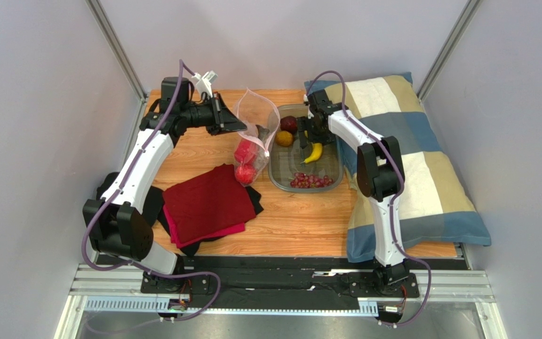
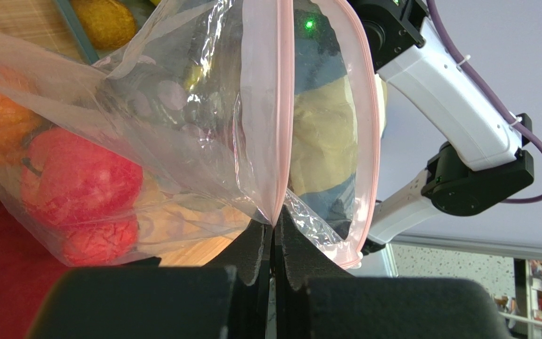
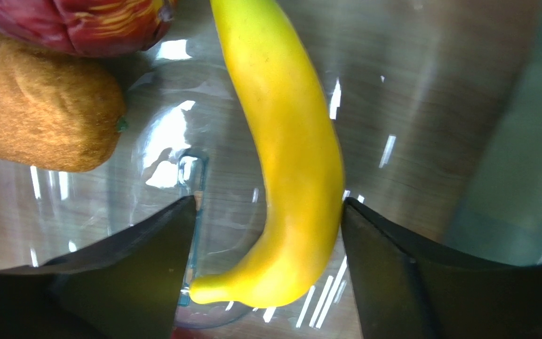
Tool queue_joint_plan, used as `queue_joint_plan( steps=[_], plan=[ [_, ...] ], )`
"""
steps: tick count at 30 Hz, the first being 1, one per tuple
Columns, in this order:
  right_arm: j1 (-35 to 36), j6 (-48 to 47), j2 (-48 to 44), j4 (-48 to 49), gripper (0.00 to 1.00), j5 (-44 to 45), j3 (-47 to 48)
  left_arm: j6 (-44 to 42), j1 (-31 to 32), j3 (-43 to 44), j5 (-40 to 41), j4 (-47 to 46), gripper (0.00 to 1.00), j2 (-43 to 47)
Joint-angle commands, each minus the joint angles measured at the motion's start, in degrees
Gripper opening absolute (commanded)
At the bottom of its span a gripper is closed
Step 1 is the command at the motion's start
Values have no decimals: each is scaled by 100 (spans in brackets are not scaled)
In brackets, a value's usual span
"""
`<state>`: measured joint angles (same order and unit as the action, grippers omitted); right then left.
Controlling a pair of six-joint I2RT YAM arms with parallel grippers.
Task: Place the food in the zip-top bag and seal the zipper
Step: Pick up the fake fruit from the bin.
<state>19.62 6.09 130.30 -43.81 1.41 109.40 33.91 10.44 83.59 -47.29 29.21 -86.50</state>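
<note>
From above, the left gripper (image 1: 230, 121) is at the far left of the wooden table (image 1: 295, 226), holding the zip-top bag (image 1: 258, 123) by its mouth edge. The bag hangs between this gripper and the clear tub (image 1: 274, 180), and two red foods (image 1: 244, 162) sit in its lower end, just off the corner of a red cloth (image 1: 207, 201). The right gripper (image 1: 309, 138) reaches down inside the tub over the banana (image 1: 314, 152). Purple grapes (image 1: 311, 181) lie along the near wall, and a dark fruit (image 1: 289, 124) and an orange one (image 1: 284, 138) lie by the far left wall. A checked pillow (image 1: 415, 169) crowds the tub's right side, while the table's near strip is bare wood. In the left wrist view, the left gripper (image 2: 275, 239) has its fingers pressed together on the bag's (image 2: 182, 120) edge, where the pink zipper (image 2: 286, 106) runs up and splits into two strips, so the mouth gapes as a narrow loop. The red foods (image 2: 83, 183) press against the film low on the left. In the right wrist view, the right gripper (image 3: 270, 233) has its fingers (image 3: 146, 254) spread to either side of the banana (image 3: 295, 141). One finger is right at the fruit's outer curve, the other is apart with tub floor showing between. A fuzzy orange-brown food (image 3: 40, 113) and a dark red one (image 3: 76, 21) lie just beyond.
</note>
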Motion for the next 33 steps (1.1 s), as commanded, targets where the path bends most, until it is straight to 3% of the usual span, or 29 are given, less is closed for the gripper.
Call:
queue_joint_plan(
  steps=[1,6,14,16,21,29,33],
  plan=[
    [-72,270,153,-48,73,-528,300,-104,20,157,-26,-38,0,37],
    [-133,384,154,-48,63,-563,362,-104,20,157,-26,-38,0,37],
    [-204,288,40,-101,34,-484,354,-122,20,149,-17,-38,0,54],
    [-204,253,-74,-136,21,-475,353,-130,20,166,-26,-30,0,45],
    [-265,156,-662,-181,0,-763,240,-157,20,175,-9,-3,0,72],
    [-344,-160,-2648,811,0,-1547,-402,-166,20,210,-35,41,0,63],
    [-327,-266,-3825,2188,0,-1933,-859,-183,20,254,-35,58,0,63]
  ],
)
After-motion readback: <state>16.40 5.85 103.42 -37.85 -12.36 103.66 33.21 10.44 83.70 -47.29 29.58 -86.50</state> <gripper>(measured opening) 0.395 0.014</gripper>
